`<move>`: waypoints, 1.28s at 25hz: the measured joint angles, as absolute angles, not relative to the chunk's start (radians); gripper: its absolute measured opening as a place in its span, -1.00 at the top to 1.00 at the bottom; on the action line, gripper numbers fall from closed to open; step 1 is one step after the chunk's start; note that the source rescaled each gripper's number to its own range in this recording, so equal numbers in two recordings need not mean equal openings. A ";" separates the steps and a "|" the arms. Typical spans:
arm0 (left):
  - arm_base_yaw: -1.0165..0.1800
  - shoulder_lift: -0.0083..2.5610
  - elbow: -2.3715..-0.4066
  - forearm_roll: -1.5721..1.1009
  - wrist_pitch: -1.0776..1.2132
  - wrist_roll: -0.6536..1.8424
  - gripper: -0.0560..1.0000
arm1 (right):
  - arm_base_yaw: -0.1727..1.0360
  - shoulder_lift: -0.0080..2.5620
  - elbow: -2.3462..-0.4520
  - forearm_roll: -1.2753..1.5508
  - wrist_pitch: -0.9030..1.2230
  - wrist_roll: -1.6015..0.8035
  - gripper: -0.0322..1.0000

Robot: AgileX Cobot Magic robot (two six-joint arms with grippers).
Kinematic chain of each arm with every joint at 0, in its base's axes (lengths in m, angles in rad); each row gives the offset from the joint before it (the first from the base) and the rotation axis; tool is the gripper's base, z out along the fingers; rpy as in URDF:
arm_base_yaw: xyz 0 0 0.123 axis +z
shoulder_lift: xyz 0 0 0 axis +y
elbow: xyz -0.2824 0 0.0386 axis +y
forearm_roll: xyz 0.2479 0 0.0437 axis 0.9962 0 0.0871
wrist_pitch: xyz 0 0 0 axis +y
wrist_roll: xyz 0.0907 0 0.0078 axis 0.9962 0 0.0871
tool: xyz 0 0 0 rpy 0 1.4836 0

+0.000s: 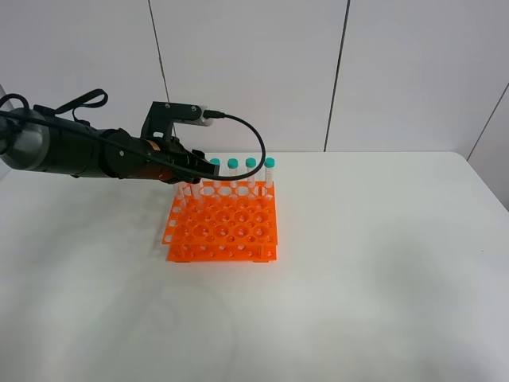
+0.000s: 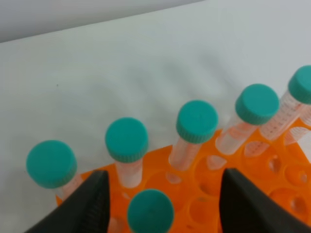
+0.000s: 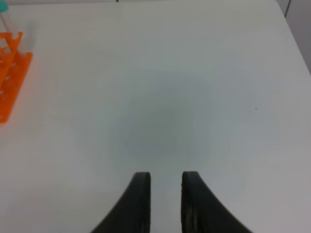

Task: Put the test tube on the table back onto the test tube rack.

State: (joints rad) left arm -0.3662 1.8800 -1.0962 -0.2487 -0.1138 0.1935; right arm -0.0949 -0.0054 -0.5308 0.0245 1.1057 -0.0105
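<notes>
The orange test tube rack (image 1: 223,227) stands on the white table (image 1: 382,263). Several teal-capped tubes (image 1: 250,163) stand upright in its far row. My left gripper (image 1: 193,177) hovers over the rack's far left corner. In the left wrist view it (image 2: 164,174) is open, its black fingers (image 2: 92,204) wide on either side of one test tube (image 2: 150,212) that stands in the rack (image 2: 204,194), not touching it. Other tubes (image 2: 197,121) line the row behind. No tube lies on the table in any view. My right gripper (image 3: 165,175) is shut and empty, high over bare table (image 3: 160,97).
A white panelled wall (image 1: 254,72) rises behind the table's far edge. The right arm is outside the exterior high view. The rack's corner (image 3: 9,82) shows at the edge of the right wrist view, well apart from the right gripper.
</notes>
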 joint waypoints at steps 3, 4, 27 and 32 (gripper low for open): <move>-0.365 1.861 -1.096 -0.249 -0.098 0.193 0.02 | -0.095 -0.005 -0.531 0.025 1.106 -0.010 0.94; -0.363 1.852 -1.096 -0.249 -0.095 0.193 0.02 | -0.095 -0.005 -0.531 0.025 1.106 -0.010 0.94; -0.110 1.701 -1.096 -0.166 0.151 0.161 0.02 | -0.095 -0.005 -0.531 0.025 1.106 -0.010 0.94; -0.045 1.701 -1.096 -0.165 0.202 0.148 0.02 | -0.095 -0.005 -0.531 0.025 1.106 -0.010 0.94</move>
State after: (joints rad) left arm -0.0450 1.7006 -1.0962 -0.1655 0.2015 0.1478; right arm -0.0949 -0.0054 -0.5308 0.0249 1.1057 -0.0105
